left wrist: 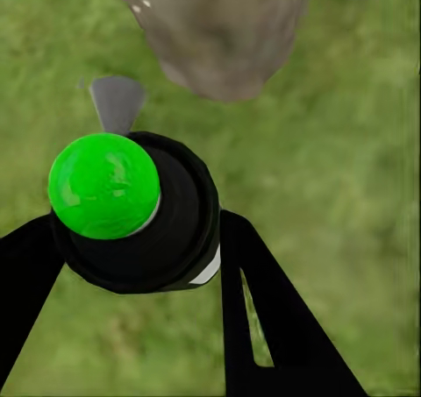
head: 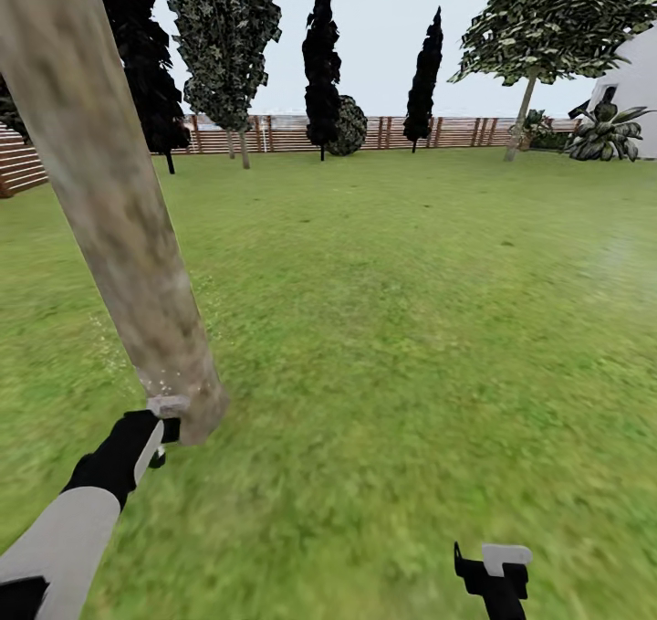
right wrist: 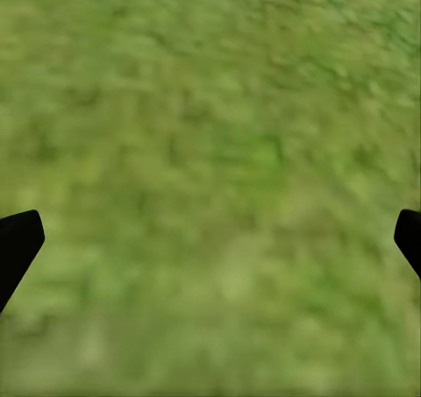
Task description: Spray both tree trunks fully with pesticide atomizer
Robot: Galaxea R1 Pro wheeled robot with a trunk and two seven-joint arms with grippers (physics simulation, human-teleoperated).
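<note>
One trunk point(head: 109, 209) up close, slanting across the left of the head view, base at lower left. Left gripper point(head: 157, 437) right at that base, clamped on the atomizer point(left wrist: 132, 213): in the left wrist view, black body with green cap at centre left, a black finger point(left wrist: 263, 318) hard against each side, grey nozzle poking toward the trunk foot point(left wrist: 219, 29) at top centre. Few pale specks point(head: 164, 384) dotted low on the bark, a couple more in the wrist view at top centre point(left wrist: 140, 6). Most of the bark above looking bare.

Spraying step, by the look of it, first tree, barely begun. Second tree point(head: 525, 99) far off at upper right, near the fence point(head: 456, 131), well apart across the grass point(head: 411, 328).

Right gripper point(head: 493, 567) at bottom right, idle over the lawn; in the right wrist view fingertips point(right wrist: 17, 239) at opposite edges, spread wide, nothing between.

Next up, probably: keeping the nozzle aimed at the bark, lifting higher along the trunk, working round the sides. Then a drive over to the far tree.
</note>
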